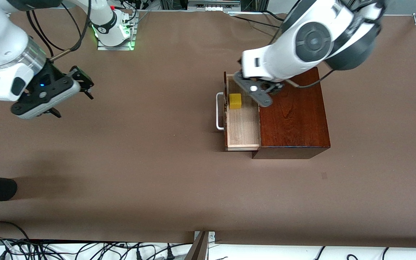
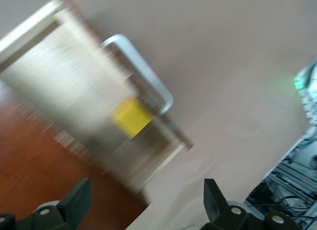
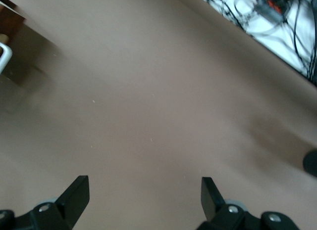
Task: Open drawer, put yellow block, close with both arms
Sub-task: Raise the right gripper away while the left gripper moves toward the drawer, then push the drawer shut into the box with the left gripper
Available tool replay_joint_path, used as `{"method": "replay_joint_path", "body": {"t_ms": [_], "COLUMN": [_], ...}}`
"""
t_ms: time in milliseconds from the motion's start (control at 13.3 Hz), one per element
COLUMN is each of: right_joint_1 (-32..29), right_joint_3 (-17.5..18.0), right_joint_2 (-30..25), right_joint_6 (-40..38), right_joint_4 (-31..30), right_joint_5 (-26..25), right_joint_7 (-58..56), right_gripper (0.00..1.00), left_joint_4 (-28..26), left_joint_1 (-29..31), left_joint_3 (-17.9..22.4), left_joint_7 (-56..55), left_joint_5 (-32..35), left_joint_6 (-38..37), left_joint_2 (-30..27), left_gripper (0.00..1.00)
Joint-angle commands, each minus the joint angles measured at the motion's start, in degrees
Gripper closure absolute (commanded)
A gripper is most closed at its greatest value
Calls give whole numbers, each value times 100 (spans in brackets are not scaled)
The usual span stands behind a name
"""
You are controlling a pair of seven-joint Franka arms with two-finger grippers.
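The left wrist view is pretty smeared, so the drawer (image 2: 74,106) and the yellow block (image 2: 130,117) come through as streaky shapes there, and the front view has the left arm's wrist covering the farther corner of the drawer and part of the box (image 1: 294,119) top. The left end effector (image 1: 256,93) itself mostly shows as a dark bar from above, but the wrist view has both fingers (image 2: 74,200) clearly spread apart with nothing between them. It hangs over the drawer's farther end where it meets the box, with the arm bending in from its base. The yellow block sits inside the pulled-out drawer, near that farther end, close to the front panel with the white loop handle (image 1: 219,111). The rest of the pale tray is bare wood. Loads of open brown counter (image 1: 150,151) in front of the handle toward the right arm's end. The right end effector (image 1: 71,94) hovers over bare counter well apart from the drawer, fingers spread wide, holding nothing, pointing almost straight down.
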Motion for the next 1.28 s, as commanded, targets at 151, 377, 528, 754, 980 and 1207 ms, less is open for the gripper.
{"method": "replay_joint_path", "body": {"t_ms": [151,377,528,754,980,1207], "right_joint_1": [79,-209,-447,-676,-983,-1659], "right_joint_3": [-496,-514,-400,-233,56,881], "right_joint_2": [-926,-1454,-1552,-1578,-1578,-1578], "right_joint_6": [389,855,874,839,821,777], "right_joint_4": [-1467,-2365,-2525,-2560,-2569,-2560], "right_joint_5": [89,19,-25,-43,-122,-157], "right_joint_7": [167,167,158,158,167,605], "right_gripper": [0,0,0,0,0,0], "left_joint_4": [576,541,497,417,164,-57], "left_joint_1": [-704,-766,-810,-1073,-1127,-1276], "left_joint_3": [-9,0,9,0,9,9], "left_joint_7": [98,455,1823,3020,4060,4123], "left_joint_5": [-557,-583,-365,416,795,1261], "left_joint_6": [1529,1796,1831,1840,2242,2795], "left_joint_2": [932,1012,1178,1424,1610,1890], "left_gripper": [0,0,0,0,0,0]}}
